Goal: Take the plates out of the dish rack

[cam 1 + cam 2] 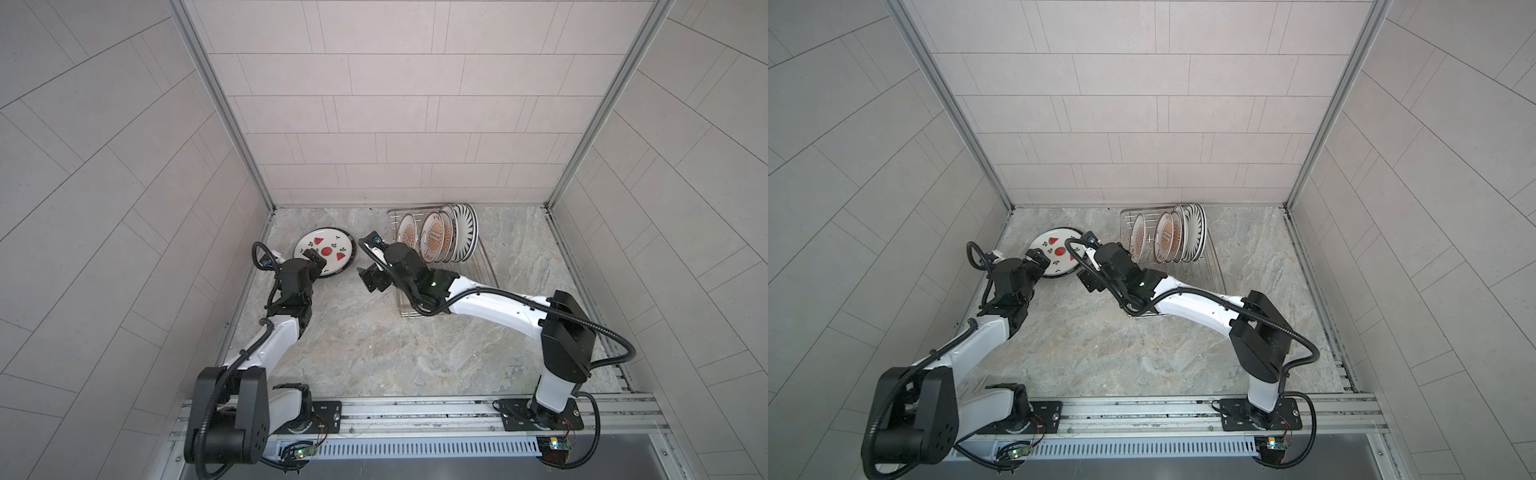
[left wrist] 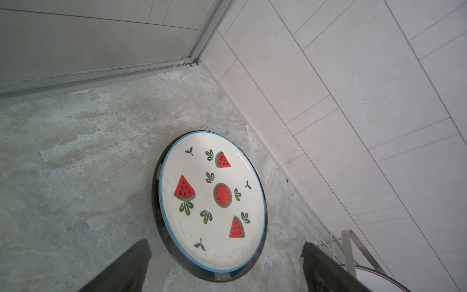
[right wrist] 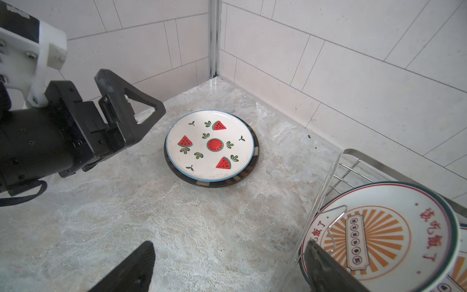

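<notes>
1. Left gripper (image 1: 315, 258) has its jaws spread wide and holds nothing. In the left wrist view its fingers (image 2: 126, 268) flank the near rim of the watermelon plate (image 2: 214, 197). It looks clear of the plate in the right wrist view (image 3: 131, 101).
   - Risk: a low pull-back hooks a finger on that rim and drags the plate.
2. The watermelon plate (image 1: 332, 243) lies face up on a dark-rimmed plate (image 3: 242, 177), on the marble-look counter (image 1: 374, 353) near the back left corner. The stack is off-centre, with more dark rim showing on one side.
   - Risk: a nudge, or the next plate set down crooked, makes the top plate slide or chip.
3. Right gripper (image 1: 368, 278) is also wide open and empty, between the stack and the dish rack (image 1: 478, 266), just beside the rack's end. In its wrist view (image 3: 228, 246) one finger overlaps the nearest sunburst plate (image 3: 379, 232).
   - Risk: swinging toward the rack clips the wire frame or that plate.
4. Several plates stand leaning in the rack: sunburst ones (image 1: 434, 239) and, at the far end, a black-striped plate (image 1: 465, 232), packed close.
   - Risk: lifting one at an angle snags a prong, tips its neighbours or shifts the rack.
5. Both grippers are near each other around the plate stack.
   - Risk: the arms collide if both move at once.
</notes>
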{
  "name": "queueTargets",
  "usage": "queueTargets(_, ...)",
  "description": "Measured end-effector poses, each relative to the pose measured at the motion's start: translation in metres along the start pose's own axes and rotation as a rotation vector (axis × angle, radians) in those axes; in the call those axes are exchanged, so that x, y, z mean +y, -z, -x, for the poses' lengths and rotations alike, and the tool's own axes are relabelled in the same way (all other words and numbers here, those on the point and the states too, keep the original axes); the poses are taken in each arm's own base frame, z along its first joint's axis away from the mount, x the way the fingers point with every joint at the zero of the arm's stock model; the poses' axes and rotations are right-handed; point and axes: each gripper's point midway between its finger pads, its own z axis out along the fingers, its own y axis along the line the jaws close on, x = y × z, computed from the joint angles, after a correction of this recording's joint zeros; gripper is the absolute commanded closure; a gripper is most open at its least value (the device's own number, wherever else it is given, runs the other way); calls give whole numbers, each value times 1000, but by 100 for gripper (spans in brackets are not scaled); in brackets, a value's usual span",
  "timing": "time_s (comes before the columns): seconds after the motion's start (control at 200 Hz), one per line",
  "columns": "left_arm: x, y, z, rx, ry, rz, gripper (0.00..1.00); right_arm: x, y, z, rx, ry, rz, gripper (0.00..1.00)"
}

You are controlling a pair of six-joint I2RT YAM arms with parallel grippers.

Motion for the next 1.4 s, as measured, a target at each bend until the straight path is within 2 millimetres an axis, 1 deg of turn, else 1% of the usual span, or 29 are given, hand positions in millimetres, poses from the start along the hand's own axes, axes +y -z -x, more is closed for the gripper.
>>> queueTargets(0.1,-17,17,-9,25,-51,-52,0,-11,14,5,-29,-32,-40,0)
queueTargets(0.28,-63,55,-26,81,-161,-214,0,-34,39,20,-64,-90,-141,0)
queueTargets(0.405,-93,79,-37,120,-209,-349,0,-54,61,18,-75,-137,-196,0)
queueTargets(0.505,-110,96,-51,161,-265,-435,0,-81,77,13,-84,-197,-252,0)
queueTargets(0.59,-122,108,-66,205,-312,-492,0,-110,86,8,-80,-247,-311,1)
queueTargets(0.62,-126,111,-71,218,-320,-511,0,-119,88,6,-77,-262,-331,5)
queueTargets(0.666,-131,117,-77,240,-332,-542,0,-134,91,2,-72,-284,-359,15)
queueTargets(0.786,-143,132,-97,305,-375,-620,0,-170,94,-15,-34,-348,-403,28)
queueTargets(0.846,-150,138,-107,339,-397,-662,0,-188,95,-25,-5,-387,-415,30)
queueTargets(0.901,-157,144,-116,369,-407,-703,0,-203,97,-33,24,-412,-431,35)
queueTargets(0.941,-162,148,-123,389,-414,-730,0,-213,99,-37,40,-429,-443,37)
queueTargets(0.981,-164,151,-128,401,-422,-741,0,-223,100,-39,52,-443,-459,41)
queueTargets(1.066,-168,158,-143,414,-465,-755,0,-235,98,-42,80,-460,-473,50)
queueTargets(1.131,-176,166,-153,425,-503,-775,0,-246,94,-41,95,-470,-491,52)
queueTargets(1.216,-188,173,-161,435,-520,-800,0,-258,88,-42,122,-474,-519,56)
queueTargets(1.271,-192,171,-162,430,-515,-801,0,-265,84,-42,140,-469,-539,58)
queueTargets(1.321,-193,169,-164,429,-509,-797,0,-271,81,-44,157,-462,-561,62)
queueTargets(1.401,-194,164,-172,444,-503,-794,0,-278,76,-45,182,-446,-591,64)
